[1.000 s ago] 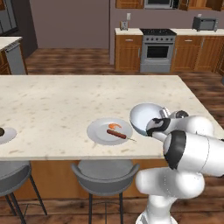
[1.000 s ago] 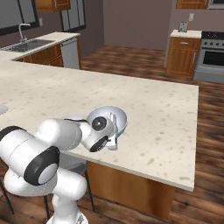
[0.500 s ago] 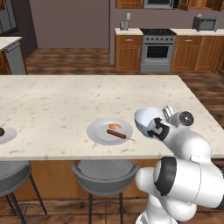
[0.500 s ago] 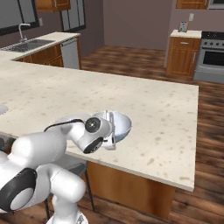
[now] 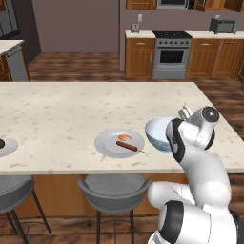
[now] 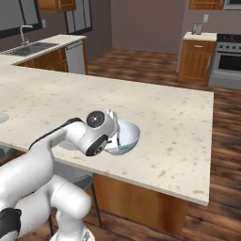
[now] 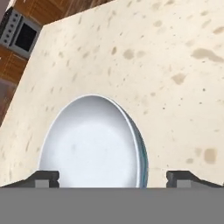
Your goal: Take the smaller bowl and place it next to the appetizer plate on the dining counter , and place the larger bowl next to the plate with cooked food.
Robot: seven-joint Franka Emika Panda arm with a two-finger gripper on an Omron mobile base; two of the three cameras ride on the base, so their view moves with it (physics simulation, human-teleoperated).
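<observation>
The larger bowl (image 5: 157,134) sits upright on the table (image 5: 71,114), just beside the right edge of the plate with cooked food (image 5: 119,143); from the left base view the two rims look near or perhaps touching, though the angle makes that hard to settle. That plate carries a brown sausage-like stick (image 5: 127,146) and an orange piece (image 5: 125,137).

In the hand view the end effector (image 7: 113,177) stands open, its two dark fingertips (image 7: 43,177) spread wide, one over the bowl's near rim and one clear of it over bare stone. The bowl's pale bluish inside faces the camera, with a blue-green strip of its outer wall showing at the right. The tips do not appear to clamp the rim.

In the right base view the bowl (image 6: 128,136) rests near the table's front edge, partly covered by the robot's wrist.

At the far left of the left base view, the appetizer plate (image 5: 5,147) lies at the picture's border, a dark ball of food on it. Grey stools (image 5: 114,188) stand below the table's front edge.
</observation>
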